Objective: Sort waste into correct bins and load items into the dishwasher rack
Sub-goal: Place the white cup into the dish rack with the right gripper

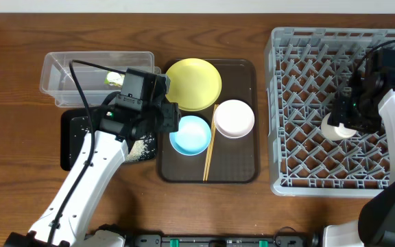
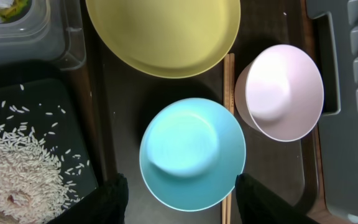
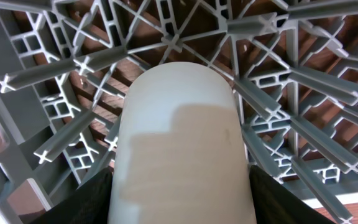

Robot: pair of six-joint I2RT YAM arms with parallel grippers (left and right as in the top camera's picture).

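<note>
My left gripper (image 1: 170,118) is open and hovers well above the light-blue bowl (image 1: 189,134). The yellow plate (image 1: 193,84), white-pinkish bowl (image 1: 234,118) and chopsticks (image 1: 209,147) lie beside it. My right gripper (image 1: 348,120) is shut on the white cup (image 3: 182,143), held on its side inside the grey rack (image 1: 307,103). The wrapper (image 1: 114,78) lies in the clear tub (image 1: 60,75). Rice (image 2: 17,168) with a beige lump (image 2: 14,199) lies on the black tray (image 1: 70,140).
The plate, bowls and chopsticks all sit on a dark-brown serving tray (image 1: 242,168) between the bins and the rack. Upright rack pegs (image 3: 291,74) surround the cup. Some rice (image 1: 139,147) shows under my left arm at the black tray's right edge.
</note>
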